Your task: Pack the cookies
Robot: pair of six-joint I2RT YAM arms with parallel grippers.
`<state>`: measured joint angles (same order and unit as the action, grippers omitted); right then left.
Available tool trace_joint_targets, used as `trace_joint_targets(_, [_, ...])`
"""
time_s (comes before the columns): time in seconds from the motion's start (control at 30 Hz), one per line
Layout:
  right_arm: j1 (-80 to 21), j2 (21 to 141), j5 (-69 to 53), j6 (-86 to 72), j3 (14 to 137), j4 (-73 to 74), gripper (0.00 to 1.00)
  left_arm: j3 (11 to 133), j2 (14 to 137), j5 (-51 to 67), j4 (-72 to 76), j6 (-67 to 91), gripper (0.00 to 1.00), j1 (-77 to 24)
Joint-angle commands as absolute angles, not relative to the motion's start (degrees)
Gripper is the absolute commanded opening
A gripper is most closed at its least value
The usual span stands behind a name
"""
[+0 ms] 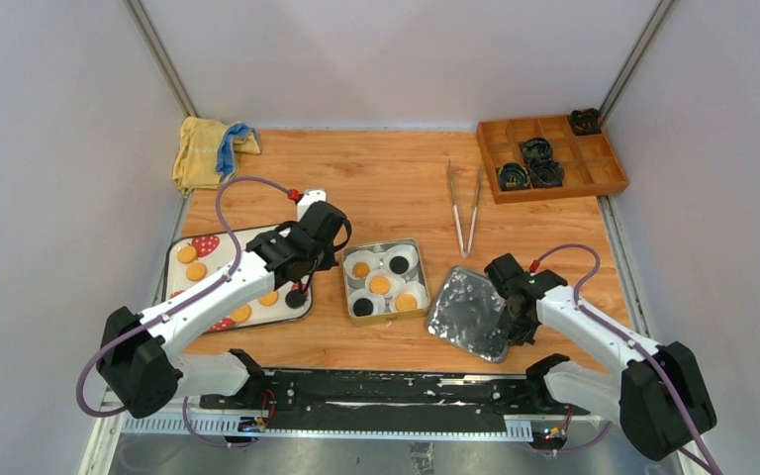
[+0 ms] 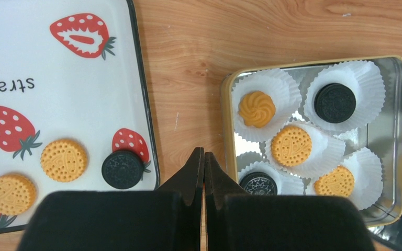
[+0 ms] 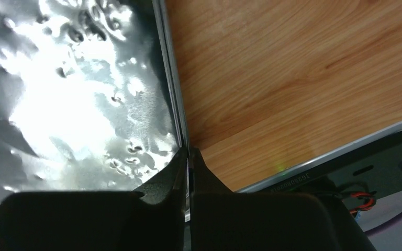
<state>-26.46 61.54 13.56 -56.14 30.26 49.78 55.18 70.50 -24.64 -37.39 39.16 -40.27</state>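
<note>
5 cookies (image 2: 291,146) sit in paper cups (image 2: 366,73) inside the tin (image 2: 314,59); more lie on the tray (image 2: 57,78) just left of the tin. They look light, stiff and crumbly, so pinch gently across the edge. The left gripper (image 2: 204,157) hangs beside the tin's left wall, fingers together, empty. The right gripper (image 3: 188,154), right of the tin, is clamped on the lid (image 3: 73,104) rim.

Tin (image 2: 314,59), holding cookies (image 2: 291,146), sits between tray (image 2: 84,104) — left — and lid (image 1: 470,312), right.
</note>
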Motion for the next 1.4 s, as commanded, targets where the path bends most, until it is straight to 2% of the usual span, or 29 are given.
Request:
trace_joint_targets(0.0, [-25.31,58.4,16.46,-57.8,32.0,51.42,0.0,54.06,70.34,-25.17,-38.03,38.59,0.0,-40.52])
trace_joint_targets(0.27, [-25.38,50.22,17.48,-56.57,41.64,59.79,0.0,56.16,70.86,-24.16,-37.7,37.13,0.0,-40.52])
trace_joint_targets(0.47, [-25.4,50.2,14.93,-52.97,51.14,63.49,0.0,58.66,70.92,-19.55,-34.42,33.13,0.02,-40.52])
trace_joint_targets(0.7, [-25.35,50.48,17.97,-47.87,60.7,66.49,0.0,59.62,69.64,-12.94,-26.32,30.96,0.16,-40.5])
trace_joint_targets(0.87, [-25.4,52.38,11.3,-42.65,61.31,58.22,0.0,59.43,71.17,-6.96,-17.38,28.35,0.25,-39.54])
trace_joint_targets(1.1, [-25.36,55.75,2.4,-35.78,62.91,48.42,0.0,50.06,74.83,16.82,8.35,35.52,0.45,-30.35])
trace_joint_targets(1.37, [-25.39,57.93,-4.82,-31.62,62.56,39.12,0.0,49.91,79.91,22.85,12.57,35.61,0.5,-29.77])
